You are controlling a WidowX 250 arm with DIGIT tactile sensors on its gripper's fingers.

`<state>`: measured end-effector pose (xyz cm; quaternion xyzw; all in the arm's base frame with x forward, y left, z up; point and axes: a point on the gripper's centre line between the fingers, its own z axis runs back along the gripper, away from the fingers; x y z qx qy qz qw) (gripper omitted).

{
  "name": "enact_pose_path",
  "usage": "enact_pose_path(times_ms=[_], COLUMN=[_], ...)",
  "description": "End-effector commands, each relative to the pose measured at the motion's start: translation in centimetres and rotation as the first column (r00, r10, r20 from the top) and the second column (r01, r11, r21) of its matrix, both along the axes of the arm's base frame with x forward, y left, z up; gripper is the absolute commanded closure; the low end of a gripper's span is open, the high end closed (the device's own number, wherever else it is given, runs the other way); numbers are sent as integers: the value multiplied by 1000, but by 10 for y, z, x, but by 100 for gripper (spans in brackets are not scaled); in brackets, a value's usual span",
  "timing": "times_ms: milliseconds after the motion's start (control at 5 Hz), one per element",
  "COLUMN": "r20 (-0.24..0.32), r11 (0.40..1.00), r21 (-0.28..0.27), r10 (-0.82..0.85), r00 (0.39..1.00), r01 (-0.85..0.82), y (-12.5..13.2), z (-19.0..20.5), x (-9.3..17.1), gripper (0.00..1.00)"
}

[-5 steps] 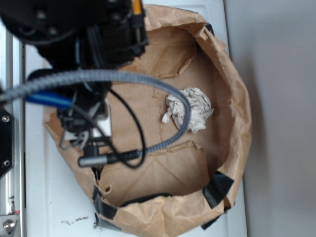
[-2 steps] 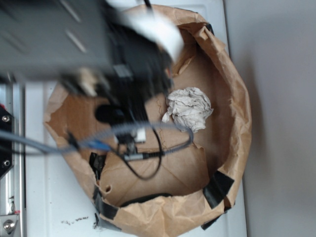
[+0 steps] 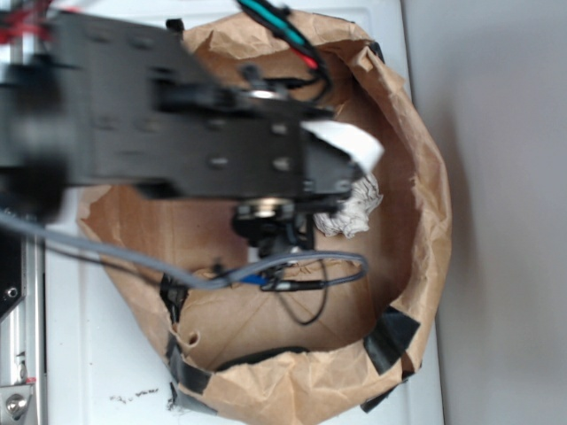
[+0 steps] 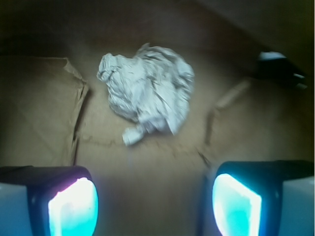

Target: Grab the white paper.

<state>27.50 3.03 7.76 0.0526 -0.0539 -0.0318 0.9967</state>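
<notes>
The white paper (image 4: 147,91) is a crumpled off-white ball lying on the floor of the brown paper bag (image 3: 416,177). In the exterior view only the right part of the white paper (image 3: 354,212) shows, the rest hidden under my black arm. In the wrist view my gripper (image 4: 155,206) stands open, its two glowing cyan pads (image 4: 74,209) wide apart at the bottom of the frame, with bare bag floor between them. The paper lies ahead of the fingertips, apart from them.
The bag's rolled walls ring the paper on all sides, with black tape (image 3: 390,335) at the near corners. A grey cable (image 3: 292,266) loops under the arm inside the bag. The bag rests on a white surface (image 3: 89,354); a metal rail (image 3: 18,310) runs along the left.
My arm has swung from the bag's left side to the right, and now covers most of the white paper in the exterior view. The paper has not moved.
</notes>
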Motion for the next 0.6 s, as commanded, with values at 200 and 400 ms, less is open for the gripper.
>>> enact_pose_path(times_ms=[200, 400], r20=[46, 74], r11=[998, 997], r21=[-45, -76], r10=[39, 21], r00=[998, 997], r01=[-37, -15], y=[40, 32], z=[11, 14], x=[41, 41], gripper=[0, 0])
